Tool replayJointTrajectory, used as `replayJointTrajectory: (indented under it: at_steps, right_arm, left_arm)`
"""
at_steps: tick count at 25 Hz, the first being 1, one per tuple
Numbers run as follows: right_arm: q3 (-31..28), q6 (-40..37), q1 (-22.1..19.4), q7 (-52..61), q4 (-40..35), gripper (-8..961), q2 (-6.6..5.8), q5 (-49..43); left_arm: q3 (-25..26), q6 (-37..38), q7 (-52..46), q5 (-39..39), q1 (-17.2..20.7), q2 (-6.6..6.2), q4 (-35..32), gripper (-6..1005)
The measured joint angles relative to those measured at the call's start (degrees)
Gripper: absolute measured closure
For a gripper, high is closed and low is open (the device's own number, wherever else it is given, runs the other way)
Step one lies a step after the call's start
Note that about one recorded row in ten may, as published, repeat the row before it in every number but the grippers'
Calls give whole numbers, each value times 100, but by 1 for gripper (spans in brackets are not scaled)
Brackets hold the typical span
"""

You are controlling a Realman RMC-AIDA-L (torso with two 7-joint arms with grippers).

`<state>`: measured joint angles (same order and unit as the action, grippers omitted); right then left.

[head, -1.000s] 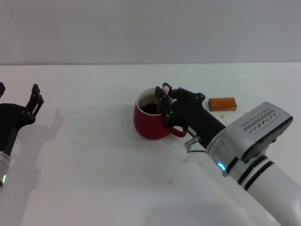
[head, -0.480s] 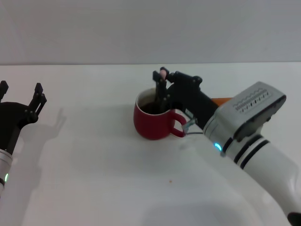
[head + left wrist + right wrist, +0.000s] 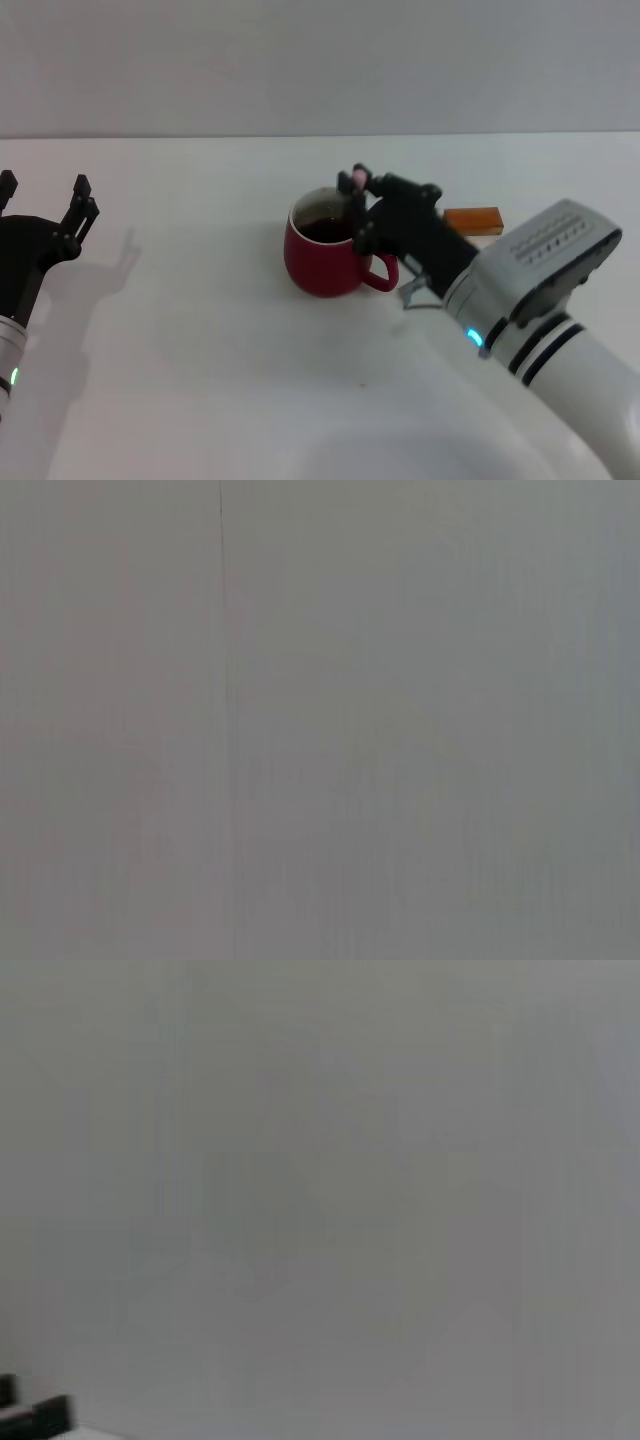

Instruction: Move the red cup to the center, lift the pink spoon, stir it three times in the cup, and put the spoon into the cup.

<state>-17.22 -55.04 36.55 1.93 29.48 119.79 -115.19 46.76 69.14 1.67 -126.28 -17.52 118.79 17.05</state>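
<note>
Head view: red cup (image 3: 322, 255) sitting near table (image 3: 200, 350) centre, handle turned toward right arm, dark liquid visible inside. Right gripper (image 3: 357, 192) poised over far-right part of rim, fingers closed on pink spoon (image 3: 356, 182); only pale pink handle tip showing above fingers, lower part of spoon hidden behind fingers, probably dipped into liquid but not confirmable. Orange-brown block (image 3: 472, 220) lying beyond right arm, apart from cup. Left gripper (image 3: 45, 215) parked at far left edge, well apart from cup, fingers spread, holding nothing. Judged step: stirring in progress, cup placement already done; stroke count not determinable from this moment. Next move calls for releasing spoon in cup so handle leans on rim; risk of nudging cup or splashing liquid if wrist swings wide. Left wrist view: uniform grey surface only, faint vertical line, no task thing or fingers visible. Right wrist view: plain grey field, small dark shape at one corner, unidentifiable; cup and spoon not shown. Against earlier head frames: half a second ago gripper and spoon tip stood higher and further toward cup's far-left rim, block mostly hidden by arm; now shifted back right and lower, block exposed again, consistent with circular stirring path. Cup position unchanged; left gripper essentially unchanged.
</note>
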Motion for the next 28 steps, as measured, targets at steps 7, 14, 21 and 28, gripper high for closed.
replayJointTrajectory:
  at_steps: [7,14,21,28]
  right_arm:
    - [-55,56,111,0,61,815,8,-89]
    - [-241,41,180,0,42,815,-13,-182]
    - [-252,17,134,0,62,590,-12,-291]
    - [-960,-891,-813,-43,-145,428,-48,-267]
  left_arm:
    - [-9,2,-6,-16,29,4,84,152]
    - [-18,4,-9,-19,30,4,117,152]
    - [-24,8,-9,-20,42,-5,141,152]
    - [26,44,-9,13,70,-20,102,152]
